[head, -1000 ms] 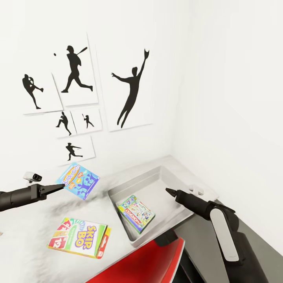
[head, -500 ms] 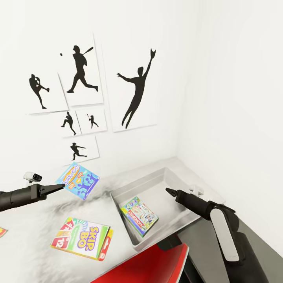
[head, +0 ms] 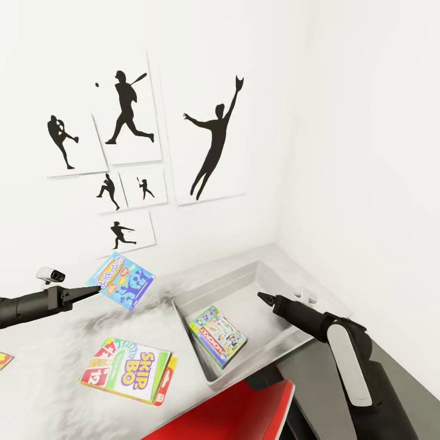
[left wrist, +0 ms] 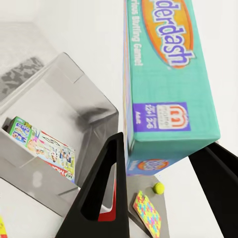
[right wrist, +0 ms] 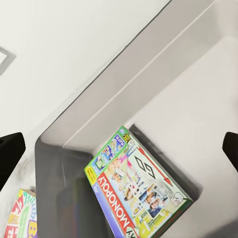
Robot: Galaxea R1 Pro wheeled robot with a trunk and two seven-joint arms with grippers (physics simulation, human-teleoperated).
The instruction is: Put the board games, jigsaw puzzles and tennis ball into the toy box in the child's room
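The left end effector is closed on the lower corner of the Balderdash box, holding it tilted in the air above the tabletop; in the left wrist view its two dark fingers press against either side of the teal box, whose printed top faces toward the toy box. The right end effector hangs over the open grey toy box. From the head it looks like a narrow dark tip, but the right wrist view shows its fingertips spread wide at the two edges of the picture with nothing between them.

Inside the toy box lies the Monopoly game, leaning toward the box's near left corner, its lid face up. The Skip-Bo game lies flat on the tabletop, left of the toy box and well apart from the held box. The left wrist view also shows a small yellow tennis ball and a bright jigsaw puzzle near each other on a grey surface beyond the toy box. A red chair stands at the tabletop's near edge. Black baseball silhouettes hang on the white wall
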